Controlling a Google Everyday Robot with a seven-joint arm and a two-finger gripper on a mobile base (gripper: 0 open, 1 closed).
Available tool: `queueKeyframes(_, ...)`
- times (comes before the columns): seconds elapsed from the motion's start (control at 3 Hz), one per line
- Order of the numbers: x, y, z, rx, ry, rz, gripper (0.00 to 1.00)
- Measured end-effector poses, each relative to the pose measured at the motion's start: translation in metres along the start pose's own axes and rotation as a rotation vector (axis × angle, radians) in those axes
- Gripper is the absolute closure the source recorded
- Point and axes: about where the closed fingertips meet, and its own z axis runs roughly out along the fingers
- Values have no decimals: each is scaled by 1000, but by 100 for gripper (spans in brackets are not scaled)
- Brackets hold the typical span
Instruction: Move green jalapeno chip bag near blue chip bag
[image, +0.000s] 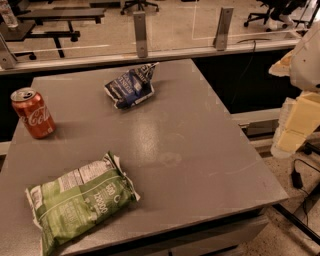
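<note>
The green jalapeno chip bag (80, 200) lies flat near the front left corner of the grey table (190, 140). The blue chip bag (131, 86), small and wrinkled, lies at the back middle of the table, well apart from the green bag. My gripper (294, 127) hangs at the right edge of the view, pale and yellowish, beyond the table's right side and away from both bags. It holds nothing that I can see.
A red Coca-Cola can (32, 112) stands upright at the table's left edge. A glass barrier with metal posts (140, 32) runs behind the table. Cables (300, 175) lie on the floor at the right.
</note>
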Motion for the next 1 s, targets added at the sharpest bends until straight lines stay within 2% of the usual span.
queueKeyframes(0.33, 0, 0, 0, 0, 0, 0, 0)
queueKeyframes(0.67, -22, 6, 6, -21, -42, -44, 0)
queueKeyframes(1.0, -78, 34, 29, -97, -130, -170, 0)
